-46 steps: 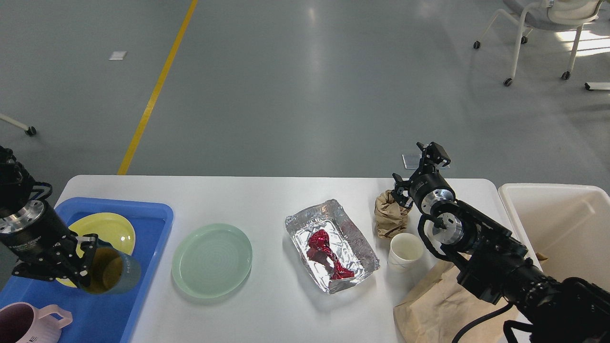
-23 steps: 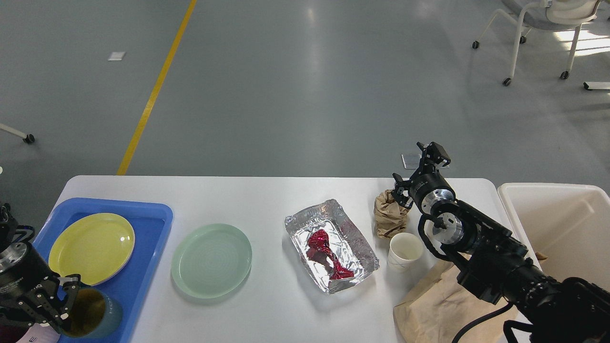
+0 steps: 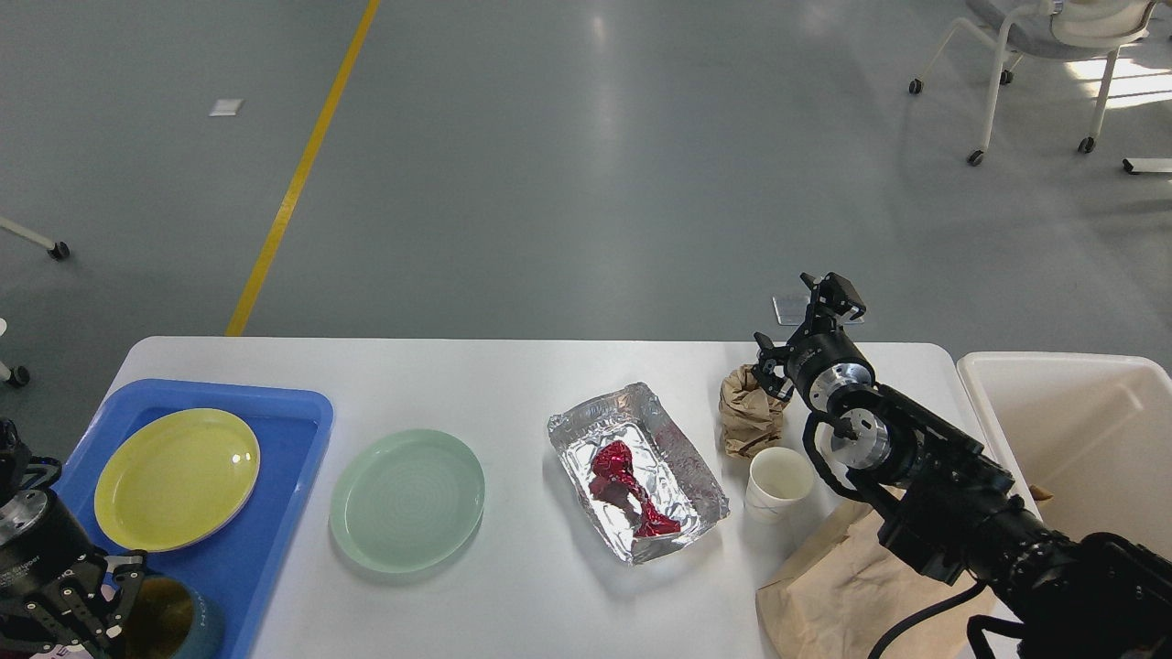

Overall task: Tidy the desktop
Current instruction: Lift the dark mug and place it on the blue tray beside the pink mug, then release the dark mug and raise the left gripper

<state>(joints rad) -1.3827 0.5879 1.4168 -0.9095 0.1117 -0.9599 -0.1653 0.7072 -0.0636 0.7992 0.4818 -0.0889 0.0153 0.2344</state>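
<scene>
At the lower left corner of the frame, the left gripper has its fingers closed around the rim of a teal cup with a dark yellowish inside, over the near end of the blue tray. A yellow plate lies further back in that tray. The tray sits on the left end of the white worktop, which spans the lower half of the frame. Right of the tray lies a pale green plate, then a foil tray holding a crumpled red wrapper. Further right stand a crumpled brown paper bag and a white paper cup, with a flat brown bag nearer. The right gripper hangs above the crumpled bag, holding nothing; how far open it is I cannot tell. A cream bin stands at the far right.
</scene>
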